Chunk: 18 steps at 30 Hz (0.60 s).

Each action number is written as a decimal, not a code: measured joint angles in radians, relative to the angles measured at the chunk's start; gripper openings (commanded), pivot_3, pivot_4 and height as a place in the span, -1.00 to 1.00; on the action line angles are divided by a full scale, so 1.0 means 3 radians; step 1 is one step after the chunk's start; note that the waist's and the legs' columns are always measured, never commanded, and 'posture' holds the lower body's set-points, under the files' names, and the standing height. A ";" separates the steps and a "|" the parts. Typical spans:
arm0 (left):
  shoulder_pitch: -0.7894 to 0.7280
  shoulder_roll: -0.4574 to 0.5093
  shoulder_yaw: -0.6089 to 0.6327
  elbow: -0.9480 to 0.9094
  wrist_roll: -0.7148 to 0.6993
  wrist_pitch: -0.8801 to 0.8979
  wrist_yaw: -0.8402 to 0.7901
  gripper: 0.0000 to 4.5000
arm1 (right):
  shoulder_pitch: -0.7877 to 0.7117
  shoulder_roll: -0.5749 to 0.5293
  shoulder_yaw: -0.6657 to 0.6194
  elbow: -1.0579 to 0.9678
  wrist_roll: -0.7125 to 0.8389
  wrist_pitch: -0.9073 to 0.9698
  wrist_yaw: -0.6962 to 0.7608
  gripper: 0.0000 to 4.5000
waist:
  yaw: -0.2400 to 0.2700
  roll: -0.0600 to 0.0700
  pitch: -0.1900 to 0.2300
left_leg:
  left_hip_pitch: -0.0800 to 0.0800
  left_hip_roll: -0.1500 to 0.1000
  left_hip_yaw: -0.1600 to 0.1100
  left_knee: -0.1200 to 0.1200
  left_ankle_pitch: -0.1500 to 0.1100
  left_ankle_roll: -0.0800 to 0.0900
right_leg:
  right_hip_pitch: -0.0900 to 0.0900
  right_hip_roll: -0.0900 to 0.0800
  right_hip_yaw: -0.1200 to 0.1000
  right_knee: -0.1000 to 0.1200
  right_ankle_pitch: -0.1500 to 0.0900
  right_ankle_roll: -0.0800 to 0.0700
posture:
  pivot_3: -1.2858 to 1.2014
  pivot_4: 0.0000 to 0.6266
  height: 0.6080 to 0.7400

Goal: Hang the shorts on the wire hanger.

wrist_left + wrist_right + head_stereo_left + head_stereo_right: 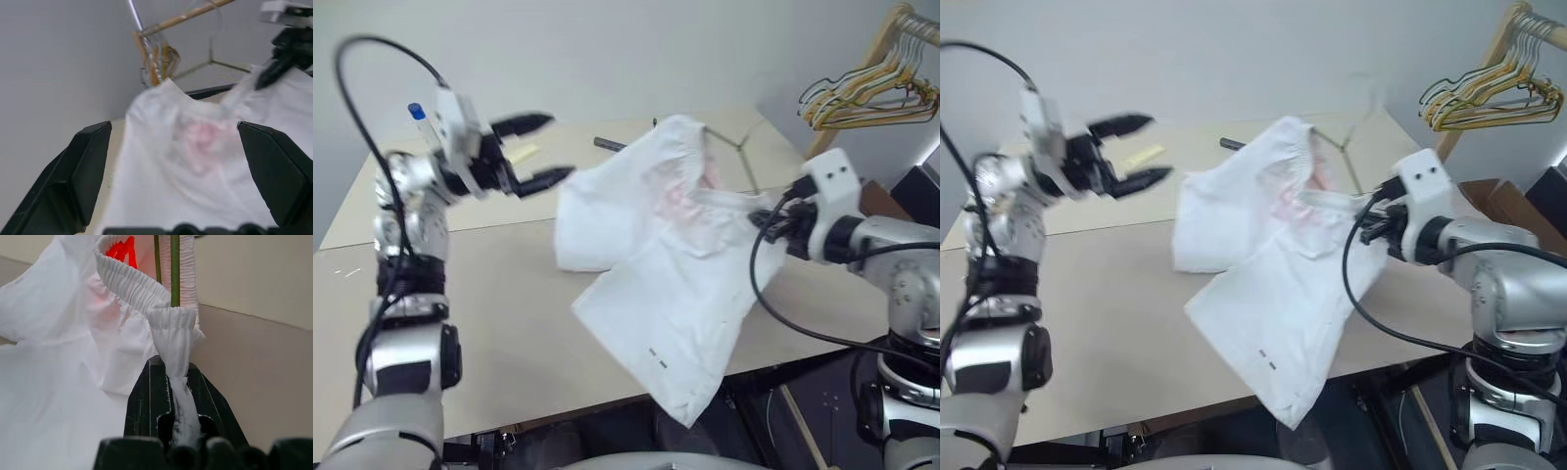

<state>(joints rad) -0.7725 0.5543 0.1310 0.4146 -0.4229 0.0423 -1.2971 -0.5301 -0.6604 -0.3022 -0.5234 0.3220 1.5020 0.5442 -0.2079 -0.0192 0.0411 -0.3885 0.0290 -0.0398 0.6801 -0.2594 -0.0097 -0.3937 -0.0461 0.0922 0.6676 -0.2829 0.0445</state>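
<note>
While the right gripper (178,382) pinches the shorts (656,255) aloft, the left gripper (540,152) points sideways, jaws wide.

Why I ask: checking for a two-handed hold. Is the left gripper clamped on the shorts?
No, the left gripper is open in the air, apart from the shorts.

Head stereo pair: high, looking forward and down over bench (509,294), mid distance, both arms in frame; right eye shifted slightly sideways, same scene. Left wrist cam: looks along own fingers (83,166) across at shorts (195,161), close; background hanger rack (156,54) shared with head views. Right wrist cam: very close, fabric and wire hanger (174,269) just ahead.
</note>
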 measured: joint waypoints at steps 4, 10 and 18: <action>0.0032 -0.0029 -0.0093 -0.0312 -0.0026 0.0114 0.0053 0.98 | 0.0010 -0.0268 -0.0104 0.0100 -0.0202 0.0332 -0.0347 -1.00 | -0.0102 0.0011 -0.0004 | 0.0005 -0.0003 0.0002 -0.0003 0.0000 0.0000 | 0.0005 -0.0001 0.0003 -0.0001 0.0000 0.0000 | -0.23 -1.00 1.00; 0.0103 0.0003 -0.0217 -0.0422 -0.0025 0.0227 -0.0011 0.98 | -0.0057 -0.0497 -0.0395 0.0605 -0.0528 0.0349 -0.0813 -1.00 | -0.0299 0.0028 -0.0014 | 0.0017 -0.0002 0.0023 -0.0008 -0.0001 0.0001 | 0.0016 0.0003 0.0010 -0.0009 -0.0001 0.0001 | -0.23 -1.00 1.00; 0.0113 -0.0068 -0.0231 -0.0702 -0.0106 0.0366 0.0119 0.98 | -0.0681 -0.0233 -0.0577 0.1331 -0.1103 0.0165 -0.1654 -1.00 | -0.0516 0.0052 -0.0029 | 0.0023 0.0000 0.0040 -0.0014 -0.0001 0.0002 | 0.0023 0.0006 0.0022 -0.0008 -0.0001 0.0002 | -0.22 -1.00 1.00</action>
<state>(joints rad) -0.7386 0.5340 0.0616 0.2041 -0.4546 0.1522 -1.2614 -0.7343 -0.7304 -0.4753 -0.1239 -0.0089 1.5515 0.0481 -0.3626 -0.0036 0.0324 -0.3816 0.0290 -0.0279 0.6760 -0.2597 -0.0090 -0.3866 -0.0442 0.0987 0.6650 -0.2833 0.0451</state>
